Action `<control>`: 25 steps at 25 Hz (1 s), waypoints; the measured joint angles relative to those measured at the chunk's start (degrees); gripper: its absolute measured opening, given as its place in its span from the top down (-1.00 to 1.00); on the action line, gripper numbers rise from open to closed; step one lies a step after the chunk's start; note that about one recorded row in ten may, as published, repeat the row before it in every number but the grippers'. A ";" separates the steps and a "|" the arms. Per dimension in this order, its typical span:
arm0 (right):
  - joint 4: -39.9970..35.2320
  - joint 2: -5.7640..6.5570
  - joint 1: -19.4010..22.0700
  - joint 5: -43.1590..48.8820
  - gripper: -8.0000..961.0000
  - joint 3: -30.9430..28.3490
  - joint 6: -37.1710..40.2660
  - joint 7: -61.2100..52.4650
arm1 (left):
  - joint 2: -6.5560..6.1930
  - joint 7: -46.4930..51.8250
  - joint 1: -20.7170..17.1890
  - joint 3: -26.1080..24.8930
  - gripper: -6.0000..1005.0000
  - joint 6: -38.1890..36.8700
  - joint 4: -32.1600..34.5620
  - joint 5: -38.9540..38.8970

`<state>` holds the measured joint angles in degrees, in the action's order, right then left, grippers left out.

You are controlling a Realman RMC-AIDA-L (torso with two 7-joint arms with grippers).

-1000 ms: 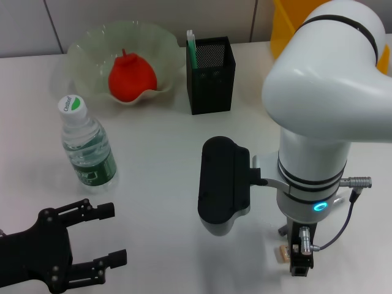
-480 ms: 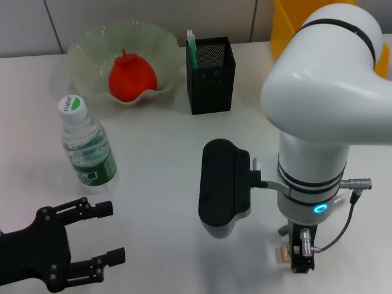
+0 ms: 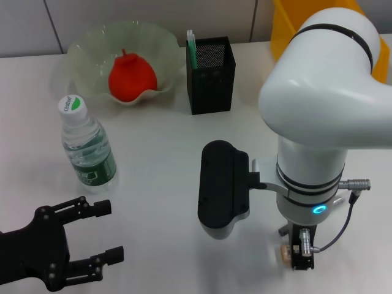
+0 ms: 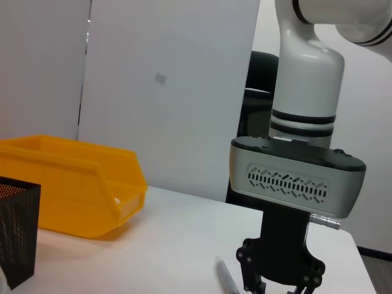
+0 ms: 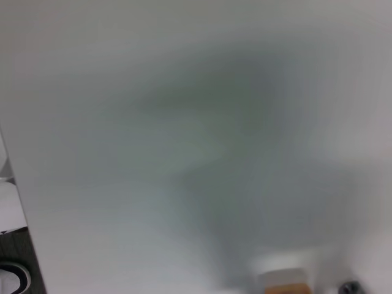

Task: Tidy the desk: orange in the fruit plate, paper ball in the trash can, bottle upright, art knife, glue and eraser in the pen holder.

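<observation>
Head view: the right gripper (image 3: 298, 260) points straight down at the table's (image 3: 159, 159) near edge, touching the eraser (image 3: 283, 252); I cannot tell its grip. The left gripper (image 3: 101, 236) hovers wide apart near the upright bottle (image 3: 87, 147).

From my right wrist camera I mostly see the plain white bench surface (image 5: 184, 122), very close and blurred, with a soft grey shadow spread across the middle of it. At one edge of the picture sits a small beige rectangular block with a white top (image 5: 283, 279), likely the eraser, resting on the bench and only partly in frame. Just beside it, in the corner, is the small dark round end of a pen-like object. At the opposite side I make out a dark strip with a pale ring-shaped object (image 5: 12, 277); I cannot tell what it is.
</observation>
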<state>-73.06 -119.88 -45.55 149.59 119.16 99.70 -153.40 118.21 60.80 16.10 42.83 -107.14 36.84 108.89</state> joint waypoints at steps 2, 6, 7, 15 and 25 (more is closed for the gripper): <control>0.16 0.00 -0.01 0.05 0.36 0.01 0.02 -0.03 | 0.00 -0.02 -0.01 -0.01 -0.56 -0.03 -0.02 0.00; 0.02 0.00 -0.01 0.10 0.43 0.02 0.04 -0.13 | 0.00 -0.19 -0.02 -0.03 -0.56 -0.06 -0.08 0.00; -0.07 0.00 0.00 0.10 0.45 0.00 0.10 -0.17 | 0.00 -0.22 -0.02 -0.03 -0.56 -0.08 -0.07 0.00; -5.72 0.14 0.93 0.14 0.48 -5.10 4.54 0.60 | -0.09 -0.45 -0.46 -0.83 -0.56 -0.31 0.10 0.00; -14.82 0.46 1.30 11.20 0.47 -20.86 5.43 7.52 | -0.09 -0.58 -0.78 -1.63 -0.56 -0.80 0.16 0.00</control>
<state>-87.88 -119.43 -44.26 160.78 98.31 105.13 -145.88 118.12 60.22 15.32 41.20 -107.94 37.00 108.90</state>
